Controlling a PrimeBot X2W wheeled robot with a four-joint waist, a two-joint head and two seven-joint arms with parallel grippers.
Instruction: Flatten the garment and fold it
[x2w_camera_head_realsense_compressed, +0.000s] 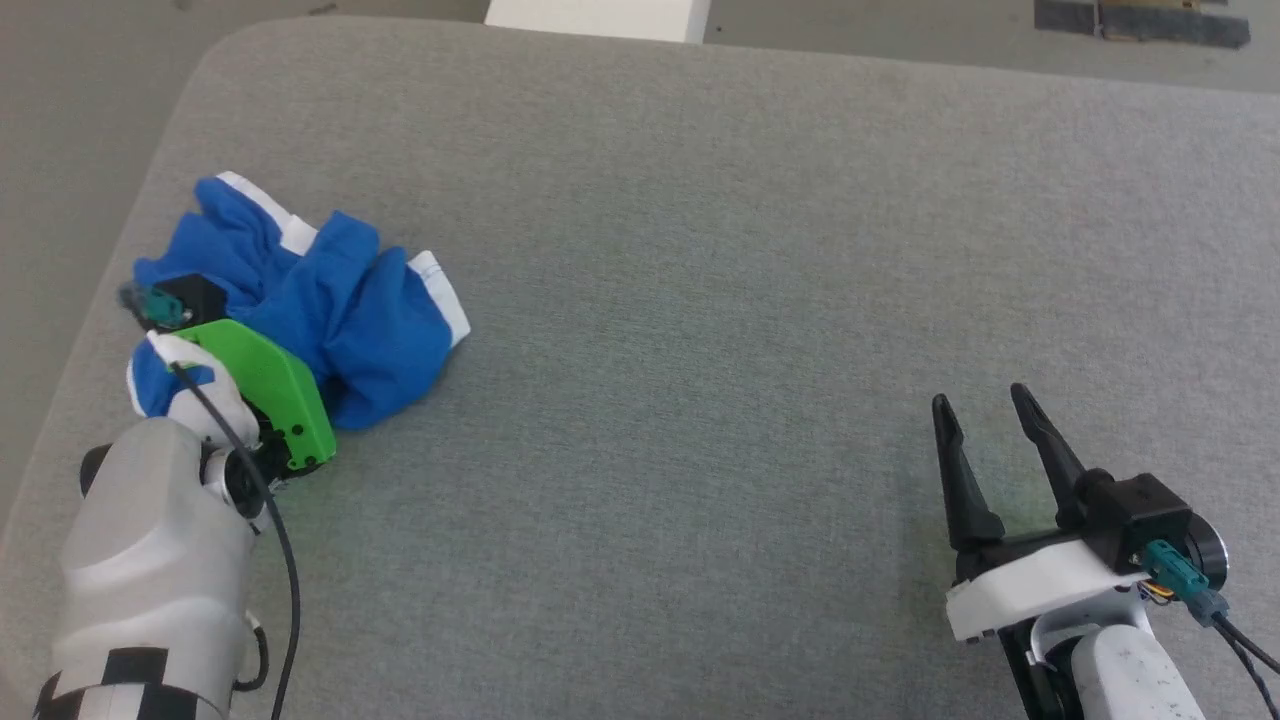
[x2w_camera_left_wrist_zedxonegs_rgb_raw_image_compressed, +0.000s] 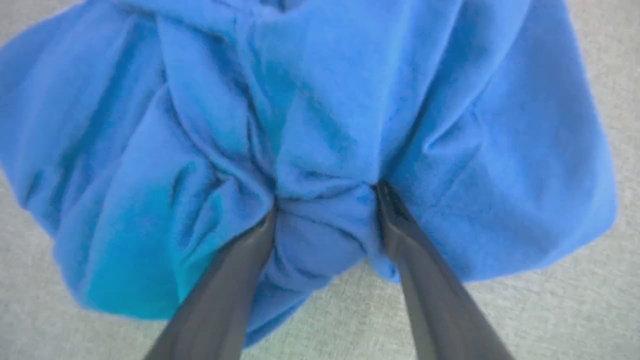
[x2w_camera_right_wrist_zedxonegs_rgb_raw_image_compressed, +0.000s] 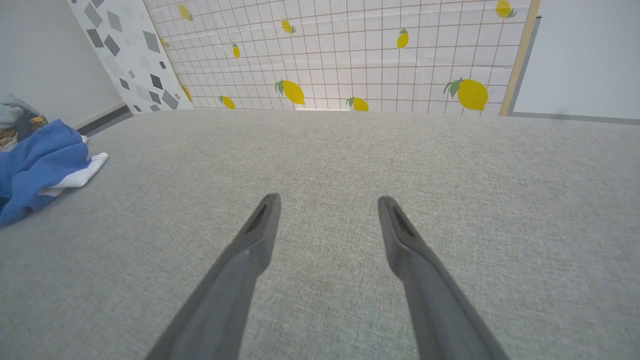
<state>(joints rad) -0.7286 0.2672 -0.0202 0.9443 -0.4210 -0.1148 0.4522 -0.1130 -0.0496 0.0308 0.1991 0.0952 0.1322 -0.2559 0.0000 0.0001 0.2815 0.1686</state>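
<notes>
COUNT | garment (x2w_camera_head_realsense_compressed: 350, 310): 1, lay far left | grippers: 2, left gripper (x2w_camera_left_wrist_zedxonegs_rgb_raw_image_compressed: 325, 200) and right gripper (x2w_camera_head_realsense_compressed: 980, 397), the latter near right | dark fingers: 4, two each | grey table (x2w_camera_head_realsense_compressed: 700, 250): 1 | patterned panels stood beyond far edge: 2, lemon-print panel (x2w_camera_right_wrist_zedxonegs_rgb_raw_image_compressed: 400, 60) and speckled panel (x2w_camera_right_wrist_zedxonegs_rgb_raw_image_compressed: 125, 55)

Propped lemon-print panel (x2w_camera_right_wrist_zedxonegs_rgb_raw_image_compressed: 350, 55) suggests a staged lab.

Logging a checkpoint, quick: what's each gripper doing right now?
Left gripper: open, fingers astride a bunch of the garment, not clamped.
Right gripper: open, holding nothing.
</notes>
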